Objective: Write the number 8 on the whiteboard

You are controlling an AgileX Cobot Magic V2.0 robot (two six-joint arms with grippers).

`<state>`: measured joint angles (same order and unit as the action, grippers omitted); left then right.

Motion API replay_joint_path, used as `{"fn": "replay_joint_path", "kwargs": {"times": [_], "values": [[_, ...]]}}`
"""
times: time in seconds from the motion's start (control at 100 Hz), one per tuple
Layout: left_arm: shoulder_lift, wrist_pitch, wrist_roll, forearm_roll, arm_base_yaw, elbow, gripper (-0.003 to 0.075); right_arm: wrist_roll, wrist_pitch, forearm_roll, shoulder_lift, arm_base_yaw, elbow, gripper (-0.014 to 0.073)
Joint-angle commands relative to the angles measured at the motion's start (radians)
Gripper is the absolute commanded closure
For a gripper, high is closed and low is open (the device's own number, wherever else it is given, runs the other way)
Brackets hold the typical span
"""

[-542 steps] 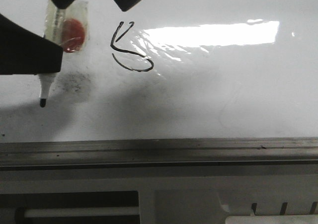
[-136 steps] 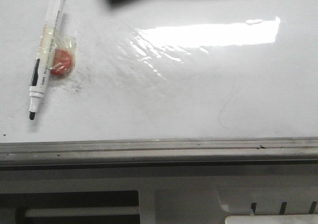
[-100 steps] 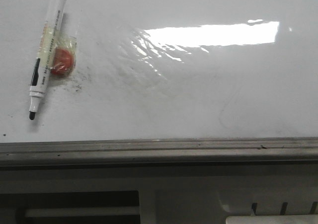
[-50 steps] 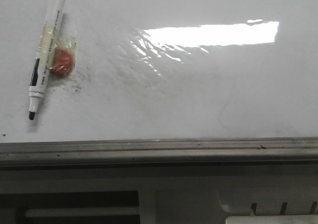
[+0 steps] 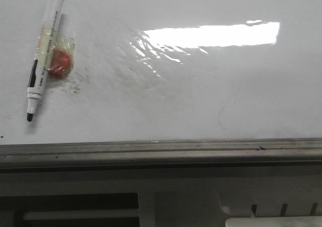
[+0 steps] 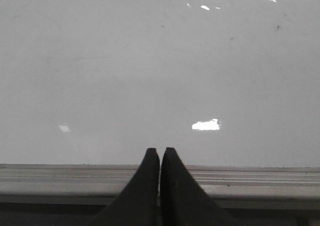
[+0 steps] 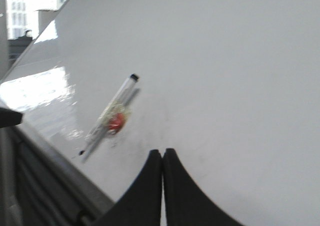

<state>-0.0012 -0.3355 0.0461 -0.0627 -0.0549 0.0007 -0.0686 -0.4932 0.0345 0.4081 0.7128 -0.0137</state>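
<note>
Whiteboard lying flat, bare of any number 8; only faint grey smudges show. A marker with a red lump taped on lies on it. My left end effector and right end effector are both pressed together, empty.

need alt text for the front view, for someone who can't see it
A white marker with its black tip uncapped lies on the glossy whiteboard at far left, a small red object in clear wrap fixed to its barrel. No written digit shows, only faint grey smudges and window glare; the grey metal rim runs below.
</note>
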Motion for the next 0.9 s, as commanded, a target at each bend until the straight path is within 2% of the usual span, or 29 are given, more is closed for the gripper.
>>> {"fn": "replay_joint_path", "kwargs": {"times": [0.0, 0.04, 0.16, 0.26, 0.36, 0.67, 0.74, 0.89], "values": [[-0.030, 0.051, 0.008, -0.004, -0.002, 0.033, 0.0741, 0.002, -0.207, 0.024, 0.004, -0.109, 0.020, 0.0657], [-0.030, 0.051, 0.008, -0.004, -0.002, 0.033, 0.0741, 0.003, -0.238, 0.030, 0.004, -0.167, 0.040, 0.0657], [-0.030, 0.051, 0.008, -0.004, -0.002, 0.033, 0.0741, 0.069, -0.152, 0.040, 0.004, -0.334, 0.038, 0.0657], [-0.030, 0.051, 0.008, -0.004, -0.002, 0.033, 0.0741, 0.130, -0.059, 0.058, -0.023, -0.474, 0.038, 0.0657], [-0.030, 0.051, 0.008, -0.004, -0.002, 0.033, 0.0741, 0.134, 0.078, 0.065, -0.077, -0.595, 0.038, 0.0657], [-0.030, 0.051, 0.008, -0.004, -0.002, 0.033, 0.0741, 0.134, 0.618, 0.079, -0.386, -0.726, 0.038, 0.0657], [-0.030, 0.051, 0.008, -0.004, -0.002, 0.033, 0.0741, 0.132, 0.689, 0.081, -0.446, -0.747, 0.038, 0.0657], [-0.030, 0.052, 0.008, -0.002, -0.002, 0.033, 0.0741, 0.130, 0.795, 0.085, -0.440, -0.756, 0.038, 0.0657]]}}
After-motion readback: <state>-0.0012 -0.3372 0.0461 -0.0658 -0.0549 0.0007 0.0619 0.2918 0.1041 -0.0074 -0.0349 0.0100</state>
